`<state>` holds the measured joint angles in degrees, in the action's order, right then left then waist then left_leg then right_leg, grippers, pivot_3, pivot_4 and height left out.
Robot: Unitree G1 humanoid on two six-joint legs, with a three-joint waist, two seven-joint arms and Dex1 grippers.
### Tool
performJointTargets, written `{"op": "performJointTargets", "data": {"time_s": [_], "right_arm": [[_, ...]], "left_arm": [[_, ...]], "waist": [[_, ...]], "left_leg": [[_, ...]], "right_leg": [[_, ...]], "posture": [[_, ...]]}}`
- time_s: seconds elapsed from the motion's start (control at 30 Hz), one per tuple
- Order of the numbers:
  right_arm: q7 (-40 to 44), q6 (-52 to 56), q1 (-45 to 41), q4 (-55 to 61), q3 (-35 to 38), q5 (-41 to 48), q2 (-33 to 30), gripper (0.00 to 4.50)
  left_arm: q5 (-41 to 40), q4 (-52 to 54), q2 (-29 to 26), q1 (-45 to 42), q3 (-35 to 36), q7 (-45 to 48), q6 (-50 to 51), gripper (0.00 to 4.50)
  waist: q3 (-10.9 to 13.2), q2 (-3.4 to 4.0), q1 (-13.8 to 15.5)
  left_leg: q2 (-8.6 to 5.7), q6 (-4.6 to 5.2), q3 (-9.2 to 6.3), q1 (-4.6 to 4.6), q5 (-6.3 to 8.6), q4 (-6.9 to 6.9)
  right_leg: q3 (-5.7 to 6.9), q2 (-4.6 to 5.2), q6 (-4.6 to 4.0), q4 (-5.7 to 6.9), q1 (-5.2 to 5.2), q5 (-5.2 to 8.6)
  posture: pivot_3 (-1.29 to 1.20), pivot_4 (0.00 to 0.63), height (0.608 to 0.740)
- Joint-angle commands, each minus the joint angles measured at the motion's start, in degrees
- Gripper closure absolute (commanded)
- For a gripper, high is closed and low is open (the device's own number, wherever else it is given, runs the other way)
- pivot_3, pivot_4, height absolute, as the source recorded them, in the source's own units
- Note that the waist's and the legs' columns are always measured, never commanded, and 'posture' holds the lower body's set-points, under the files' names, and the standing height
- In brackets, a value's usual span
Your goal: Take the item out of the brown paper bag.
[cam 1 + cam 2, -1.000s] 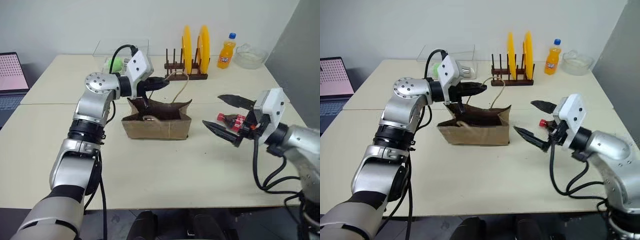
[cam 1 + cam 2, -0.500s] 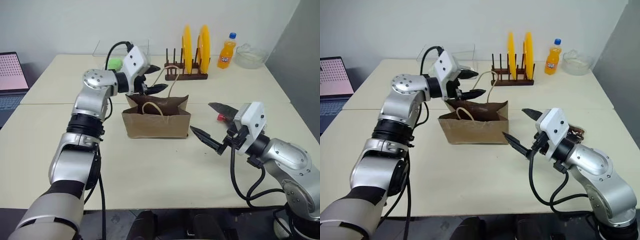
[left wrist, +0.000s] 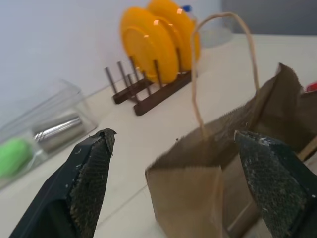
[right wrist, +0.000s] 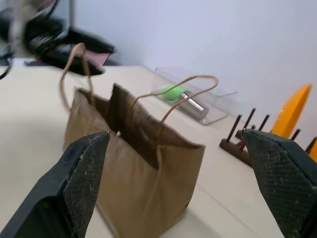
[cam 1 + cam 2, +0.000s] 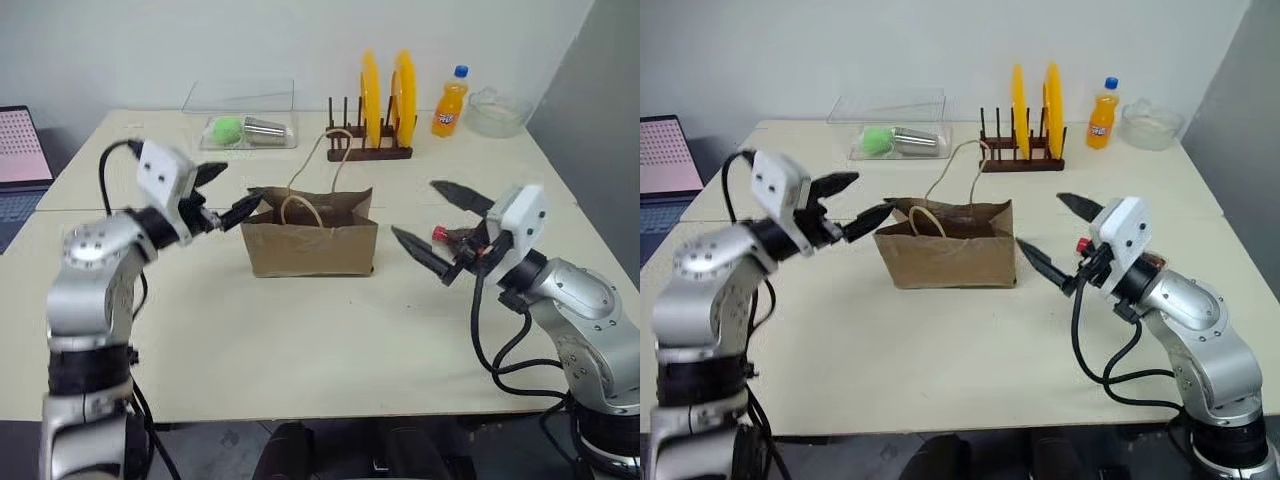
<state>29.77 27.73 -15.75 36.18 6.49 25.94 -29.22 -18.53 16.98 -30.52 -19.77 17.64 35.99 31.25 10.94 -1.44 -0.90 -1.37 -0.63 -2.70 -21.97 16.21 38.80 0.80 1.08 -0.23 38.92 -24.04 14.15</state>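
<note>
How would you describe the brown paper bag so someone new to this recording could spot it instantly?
On the cream table, look near the middle, in front of the wooden rack holding two yellow plates. The brown paper bag stands upright and open-topped there. It is the only kraft-coloured thing, with two thin cord loop handles.

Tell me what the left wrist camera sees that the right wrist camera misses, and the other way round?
Left wrist: both yellow plates whole in the rack, the bottle's blue cap above them, and a red bit past the bag's far edge. Right wrist: the left gripper beyond the bag, with the laptop behind it. Both show the paper bag standing open, its cord handles up, the clear box holding a green ball and a metal cylinder, and wide-open black fingers.
</note>
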Motion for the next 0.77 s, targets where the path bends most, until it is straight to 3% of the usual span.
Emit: {"op": "performJointTargets", "data": {"time_s": [0.03, 0.23, 0.37, 0.5, 0.77], "right_arm": [[-1.9, -3.2, 4.6, 2.4, 2.0, -1.3, 1.2, 0.0], [-3.6, -8.1, 13.5, 3.1, 1.1, -5.2, 3.3, 0.0], [-7.5, -9.8, 15.5, 2.7, -0.8, -7.7, 7.7, 0.0], [-9.8, -11.2, 16.7, 1.9, -1.6, -9.6, 10.5, 0.0], [-9.8, -12.2, 17.0, 0.8, 0.5, -9.4, 9.8, 0.0]], "left_arm": [[5.1, 8.5, 2.8, 5.7, 0.8, -10.9, 0.9, 0.41], [9.2, 14.9, 9.4, 14.6, -1.0, -20.2, -1.0, 0.41], [9.1, 16.5, 9.3, 19.3, -5.1, -17.4, -4.7, 0.41], [7.3, 16.6, 8.4, 19.0, -5.8, -15.5, -5.3, 0.41], [5.5, 17.4, 7.4, 16.6, -7.5, -14.4, -3.7, 0.41]], "waist": [[0.0, -0.08, 0.8], [-0.1, -0.09, 1.4], [-0.2, -0.07, 1.1], [-0.2, -0.07, 1.0], [-0.2, -0.07, 0.9]], "left_leg": [[0.0, 0.0, -0.02, -0.01, 0.0, 0.01], [-0.01, 0.0, 0.04, 0.05, 0.01, -0.01], [0.02, -0.01, 0.05, 0.18, 0.01, -0.05], [0.02, -0.01, 0.05, 0.17, 0.0, -0.05], [0.0, 0.0, 0.05, 0.16, 0.01, -0.05]], "right_leg": [[0.01, -0.01, 0.0, 0.01, -0.01, 0.0], [-0.02, 0.0, 0.01, -0.06, 0.07, 0.0], [-0.03, -0.04, 0.0, -0.02, 0.11, 0.01], [-0.02, -0.05, 0.0, 0.0, 0.1, 0.02], [-0.01, -0.05, 0.0, -0.03, 0.11, 0.02]], "posture": [[0.0, 0.15, 0.74], [0.0, 0.15, 0.74], [0.0, 0.15, 0.74], [0.0, 0.15, 0.74], [0.0, 0.15, 0.74]]}}
